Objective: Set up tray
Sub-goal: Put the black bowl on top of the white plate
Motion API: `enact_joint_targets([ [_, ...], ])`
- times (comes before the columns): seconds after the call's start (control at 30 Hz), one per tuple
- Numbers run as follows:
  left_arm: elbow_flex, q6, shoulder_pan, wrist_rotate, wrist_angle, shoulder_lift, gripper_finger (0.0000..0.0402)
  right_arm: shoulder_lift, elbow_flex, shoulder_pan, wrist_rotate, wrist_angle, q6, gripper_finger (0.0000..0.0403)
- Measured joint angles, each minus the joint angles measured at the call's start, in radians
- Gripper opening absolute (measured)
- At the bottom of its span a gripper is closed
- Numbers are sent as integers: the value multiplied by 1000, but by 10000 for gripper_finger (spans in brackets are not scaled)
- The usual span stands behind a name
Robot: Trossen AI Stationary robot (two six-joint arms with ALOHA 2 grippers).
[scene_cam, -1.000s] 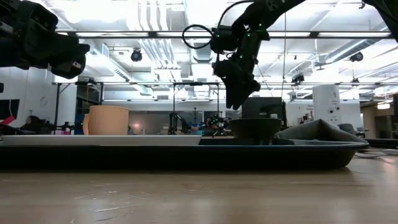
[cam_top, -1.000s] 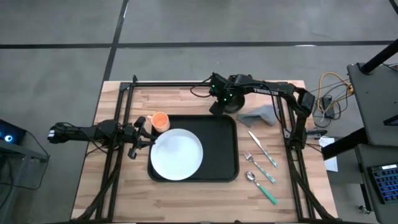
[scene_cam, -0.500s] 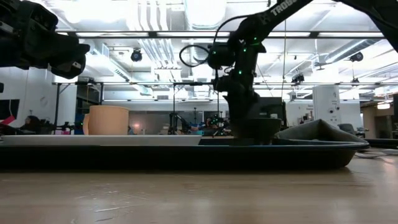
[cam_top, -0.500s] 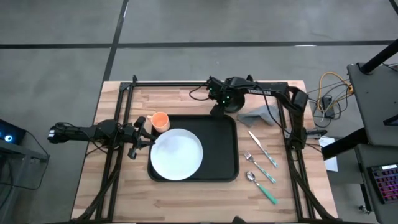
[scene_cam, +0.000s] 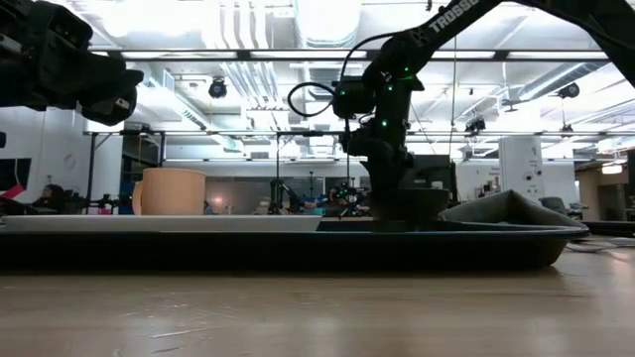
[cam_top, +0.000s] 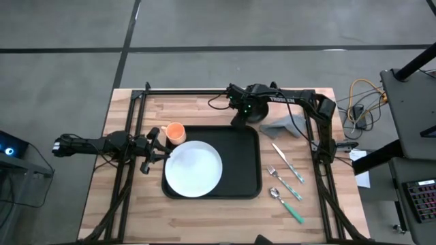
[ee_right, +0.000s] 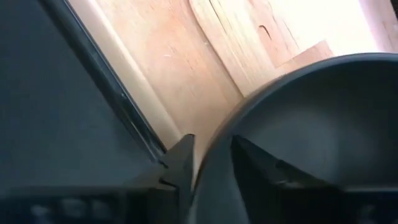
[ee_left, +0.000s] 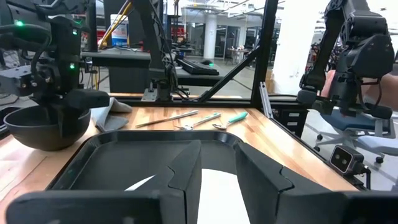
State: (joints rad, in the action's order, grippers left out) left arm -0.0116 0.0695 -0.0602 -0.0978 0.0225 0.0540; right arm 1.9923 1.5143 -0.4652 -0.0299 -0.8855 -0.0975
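Wooden table [cam_top: 136, 211]: one tray [cam_top: 248, 160], one plate [cam_top: 194, 169].

Even overhead light falls on the bench [cam_top: 136, 204], with soft, short shadows. In the low view bright ceiling lights [scene_cam: 327, 20] glare and the arms show as silhouettes. The right wrist view is blurred, too close to focus.

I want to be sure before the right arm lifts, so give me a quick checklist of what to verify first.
1. Right gripper astride the black bowl rim, one finger inside, one outside: ok.
2. Grip firm on the rim: cannot tell.
3. Bare space on the tray beside the white plate: ok.
4. Left gripper waiting at the tray's left edge, away from the bowl: ok.
5. Grey cloth apart from the bowl: cannot tell.
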Motion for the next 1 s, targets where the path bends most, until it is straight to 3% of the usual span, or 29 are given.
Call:
enact_joint_targets([
  [0.1, 0, 0, 0, 0, 0, 0, 80, 0, 0, -1, 0, -2, 2, 35],
  [0.17, 0, 0, 0, 0, 0, 0, 80, -1, 0, 0, -1, 3, 29, 18],
  [0.6, 0, 0, 0, 0, 0, 0, 80, -44, 0, 40, 8, -32, 266, 9],
  [0.77, 0, 0, 0, 0, 0, 0, 80, -78, 0, 106, 8, -42, 407, 9],
  [1.0, 0, 0, 0, 0, 0, 0, 80, -120, 0, 233, 5, -36, 456, 8],
])
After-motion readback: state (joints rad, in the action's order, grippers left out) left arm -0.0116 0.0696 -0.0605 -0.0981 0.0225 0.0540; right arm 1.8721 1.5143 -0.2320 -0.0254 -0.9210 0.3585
